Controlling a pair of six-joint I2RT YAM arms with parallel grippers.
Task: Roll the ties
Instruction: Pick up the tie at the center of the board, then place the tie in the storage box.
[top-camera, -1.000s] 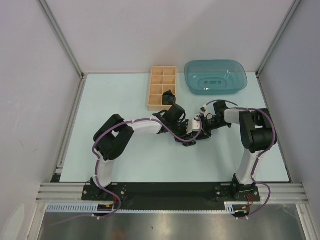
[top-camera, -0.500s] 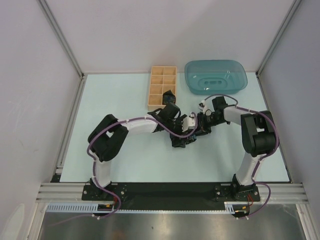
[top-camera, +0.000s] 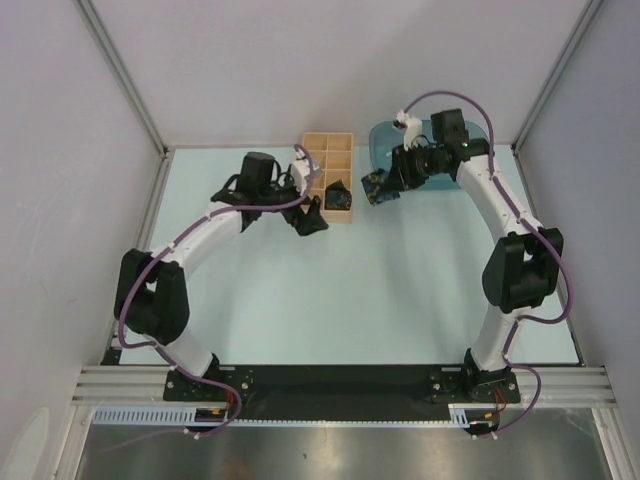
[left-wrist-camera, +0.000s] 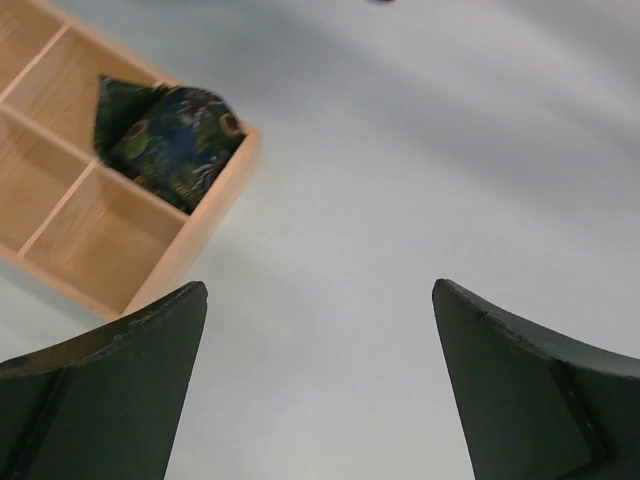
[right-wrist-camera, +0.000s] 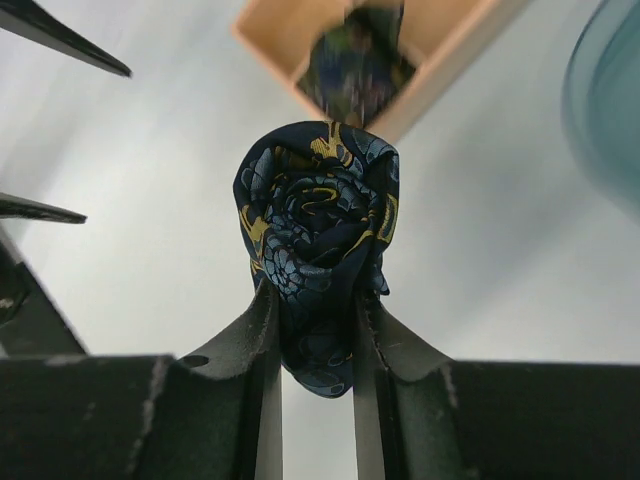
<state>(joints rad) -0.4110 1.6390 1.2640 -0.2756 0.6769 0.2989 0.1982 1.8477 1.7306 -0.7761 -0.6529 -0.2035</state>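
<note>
A dark navy rolled tie (right-wrist-camera: 315, 225) with blue and yellow pattern is pinched between my right gripper's (right-wrist-camera: 316, 292) fingers, held above the table. In the top view this tie (top-camera: 374, 187) hangs just right of the wooden compartment box (top-camera: 312, 170), with the right gripper (top-camera: 386, 186) shut on it. A second rolled tie (left-wrist-camera: 170, 135) sits in the box's near right compartment (top-camera: 340, 196). My left gripper (left-wrist-camera: 320, 290) is wide open with nothing between its fingers, over bare table next to the box's near corner (top-camera: 310, 218).
The teal plastic tray (top-camera: 472, 165) stands at the back right, partly hidden behind my right arm. The box's (left-wrist-camera: 210, 215) other visible compartments hold nothing. Frame rails run along the table's sides and front.
Both arms left the table's middle and moved to the back. The left gripper opened and let go of the roll; the right gripper carried it over beside the box.
</note>
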